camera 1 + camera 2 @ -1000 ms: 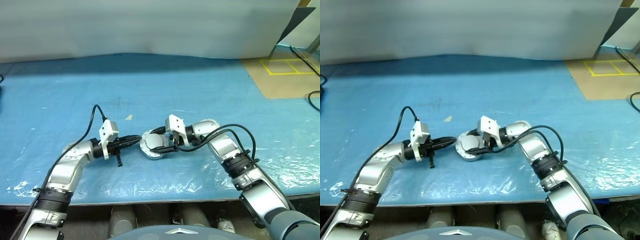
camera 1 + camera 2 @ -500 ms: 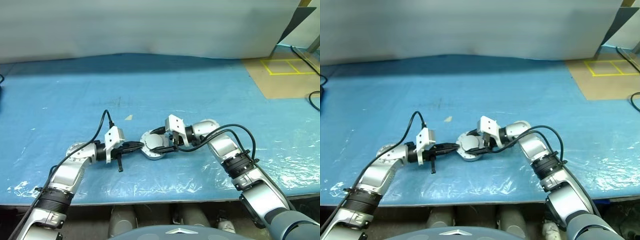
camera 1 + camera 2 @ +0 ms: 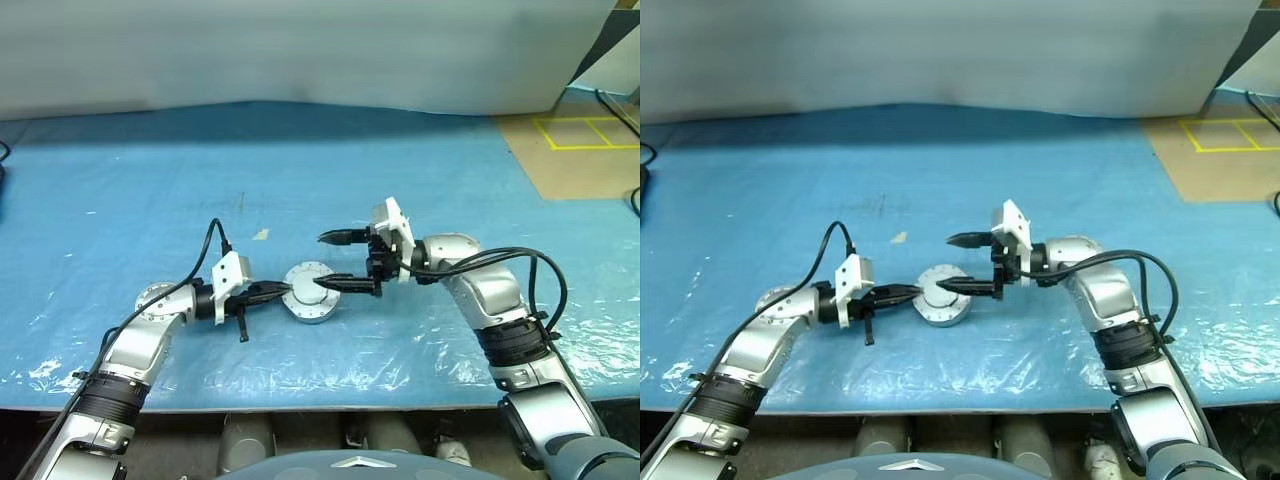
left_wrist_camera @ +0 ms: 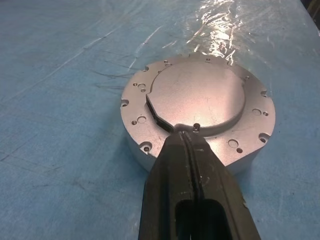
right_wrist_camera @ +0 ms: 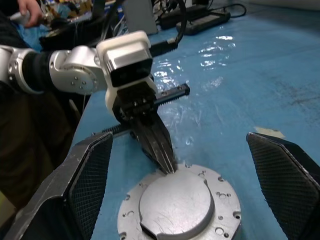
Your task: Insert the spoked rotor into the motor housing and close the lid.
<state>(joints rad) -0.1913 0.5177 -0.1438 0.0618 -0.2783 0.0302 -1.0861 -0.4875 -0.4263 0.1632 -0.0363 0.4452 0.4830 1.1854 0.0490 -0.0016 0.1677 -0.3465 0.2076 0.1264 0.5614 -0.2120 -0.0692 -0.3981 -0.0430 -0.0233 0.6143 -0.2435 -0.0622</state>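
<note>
We stand at a wide blue plastic-covered table [image 3: 150,180] with bare room all around. The round grey metal motor housing [image 3: 309,292] lies near its front edge, lid [image 4: 197,97] closed. Our left gripper [image 3: 283,291], clenched, touches the housing's rim; our right gripper [image 3: 334,260] hangs released above.

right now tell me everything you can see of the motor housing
The motor housing is a round, shallow grey metal case lying flat on the blue sheet, shut: its plain raised lid covers the top inside a flange dotted with small holes. The shut left hand touches its edge at the lid's rim. The open right hand hovers above it.
</note>
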